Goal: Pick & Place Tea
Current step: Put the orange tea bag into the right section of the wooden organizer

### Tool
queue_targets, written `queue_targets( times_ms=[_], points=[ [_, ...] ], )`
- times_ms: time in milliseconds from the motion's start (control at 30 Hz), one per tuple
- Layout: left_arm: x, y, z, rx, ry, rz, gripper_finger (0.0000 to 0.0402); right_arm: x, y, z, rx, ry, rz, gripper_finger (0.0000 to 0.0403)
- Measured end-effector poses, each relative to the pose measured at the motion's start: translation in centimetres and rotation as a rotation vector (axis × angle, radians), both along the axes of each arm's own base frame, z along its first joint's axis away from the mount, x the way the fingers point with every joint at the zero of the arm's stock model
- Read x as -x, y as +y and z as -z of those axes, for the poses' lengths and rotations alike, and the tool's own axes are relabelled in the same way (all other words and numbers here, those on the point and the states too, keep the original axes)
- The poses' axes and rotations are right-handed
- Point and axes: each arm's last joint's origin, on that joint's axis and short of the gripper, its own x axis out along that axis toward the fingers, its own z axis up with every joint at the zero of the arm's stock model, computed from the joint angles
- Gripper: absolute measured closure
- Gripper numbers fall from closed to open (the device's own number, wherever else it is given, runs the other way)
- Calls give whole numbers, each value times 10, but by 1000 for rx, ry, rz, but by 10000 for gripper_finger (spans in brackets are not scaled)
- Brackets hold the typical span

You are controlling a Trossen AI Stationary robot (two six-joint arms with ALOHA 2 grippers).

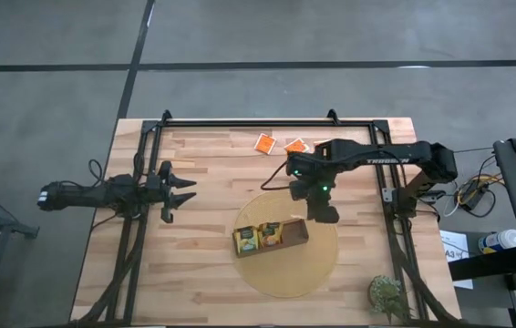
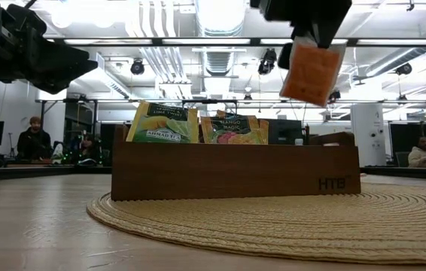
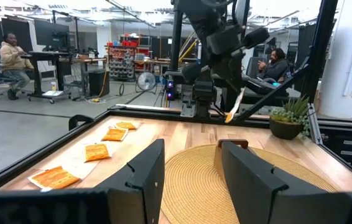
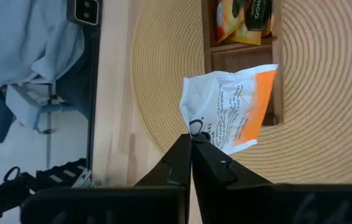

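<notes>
My right gripper [image 4: 191, 138] is shut on a bright orange tea sachet [image 4: 232, 115] with a white back. It hangs above the right end of the brown wooden tray [image 2: 235, 172]. The tray stands on a round woven mat [image 1: 285, 273] and holds green-and-yellow sachets [image 2: 160, 124] and yellow-orange ones [image 2: 232, 129], standing on edge. Several more orange sachets [image 3: 96, 151] lie flat on the table near its far edge. My left gripper [image 1: 188, 189] waits open at the table's left, pointing level toward the mat. My right gripper pinches the sachet's white edge [image 4: 196, 127], near a corner, between its two fingertips. The fingers slant down from above. The sachet [image 2: 312, 71] hangs tilted below them, clear of the tray and the mat.
A small potted plant [image 1: 386, 293] stands at the near right corner. Black frame rails [image 1: 267, 121] run along the table's far, left and right sides. People sit in the room beyond the table.
</notes>
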Motion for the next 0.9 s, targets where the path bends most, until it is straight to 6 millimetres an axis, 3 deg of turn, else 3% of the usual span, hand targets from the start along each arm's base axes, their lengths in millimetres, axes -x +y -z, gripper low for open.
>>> queue_targets(
  times_ms=[267, 900],
  points=[
    [0, 0, 0, 0, 3, 0, 248, -16, 3, 21, -67, 37, -62, 395],
    [0, 0, 1, -1, 7, 0, 248, -27, 10, 24, -158, -52, -113, 394]
  ],
)
